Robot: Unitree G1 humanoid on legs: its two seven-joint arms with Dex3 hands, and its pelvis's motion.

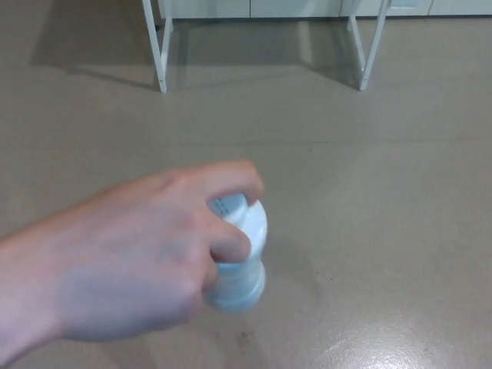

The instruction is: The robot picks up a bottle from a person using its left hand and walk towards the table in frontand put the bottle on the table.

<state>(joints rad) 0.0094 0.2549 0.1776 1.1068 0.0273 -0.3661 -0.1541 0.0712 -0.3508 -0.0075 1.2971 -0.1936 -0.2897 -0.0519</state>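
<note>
As a person's hand (131, 261) fills the lower left of the frame, it grips a pale blue bottle (246, 280) held near the centre, fingers curled over its white top and hiding much of it from me. Two white table legs (156, 46) stand on the tan floor (384, 231) along the top edge. Neither robot hand shows, so I cannot tell its state.

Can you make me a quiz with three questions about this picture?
1. True or false: a robot hand holds the bottle.
2. What stands at the top of the picture? A) white table legs B) a chair C) a box
3. Fill in: the person's hand comes in from the picture's ____ side.
Key: 1 false, a person's hand holds it; 2 A; 3 left.
</note>
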